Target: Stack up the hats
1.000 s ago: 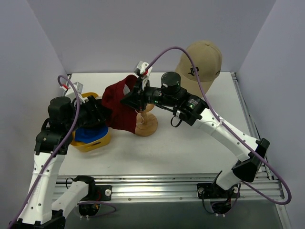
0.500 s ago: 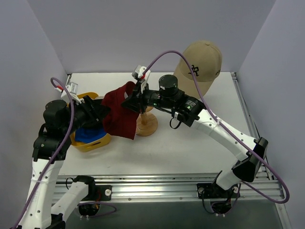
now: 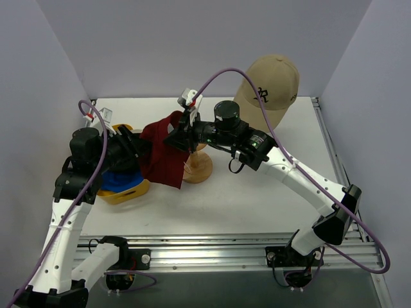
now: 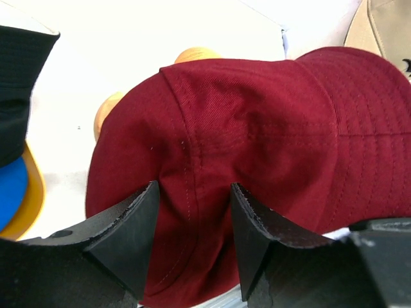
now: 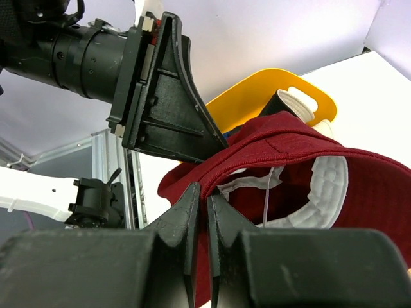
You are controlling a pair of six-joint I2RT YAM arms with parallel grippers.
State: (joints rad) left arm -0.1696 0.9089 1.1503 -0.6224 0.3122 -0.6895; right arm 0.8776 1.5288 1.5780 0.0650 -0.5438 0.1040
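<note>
The dark red bucket hat (image 3: 164,153) hangs in the air between both grippers, just left of the wooden stand (image 3: 198,167). My left gripper (image 3: 139,149) is closing on a fold of its crown (image 4: 270,128), with fabric between the fingers (image 4: 135,218). My right gripper (image 3: 182,137) is shut on its brim edge (image 5: 257,144). The tan baseball cap (image 3: 271,85) sits on the head form at the back right. The bright blue cap (image 3: 119,181) lies in the yellow tray (image 3: 128,192), and the black bucket hat (image 4: 14,90) lies on it, hidden under my left arm in the top view.
The wooden stand's top (image 4: 196,55) shows just behind the red hat. The yellow tray's handle end (image 5: 302,96) is close below the hat. Side walls close in on the left and right, and metal rails run along the near table edge.
The red hat has stayed off the stand top, hanging to its left. My left arm drew back left, then returned slightly right. The right gripper barely moved.
</note>
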